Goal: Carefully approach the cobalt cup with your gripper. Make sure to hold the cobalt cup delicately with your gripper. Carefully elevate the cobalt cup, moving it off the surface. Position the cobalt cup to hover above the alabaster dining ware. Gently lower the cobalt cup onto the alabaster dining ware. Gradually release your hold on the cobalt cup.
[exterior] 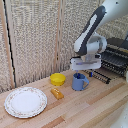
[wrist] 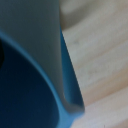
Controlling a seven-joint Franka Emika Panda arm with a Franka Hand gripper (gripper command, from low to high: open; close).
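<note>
1. The gripper (exterior: pixel 81 70) is right down over the cobalt cup (exterior: pixel 79 82), its white body sitting just above the rim, so the step in hand reads as the approach turning into the grasp.

2. The cobalt cup stands upright on the wooden table (exterior: pixel 95 107), its handle towards the exterior view's right. Taking the cup as the landmark: the small yellow bowl (exterior: pixel 58 78) is just beside it on the exterior view's left, and an orange block (exterior: pixel 57 93) lies near it, on the bowl's side and closer to the camera.

3. The alabaster dining ware (exterior: pixel 25 102) lies well apart from the cup, off to the exterior view's left and nearer the camera. Nothing rests on it (so the carry is all ahead).

4. The wrist view is packed with blue: the cobalt cup (wrist: pixel 35 95) and its rim (wrist: pixel 67 95) sweep across the picture, with bare wood beyond. A grey surface (wrist: pixel 35 30) looms close to the lens, possibly a finger.

5. Fingers: they are spread, not pinching the wall.

6. Next move, as I judge it: a soft squeeze on the cup wall, then a straight lift clear of the yellow bowl before swinging towards the plate.
</note>
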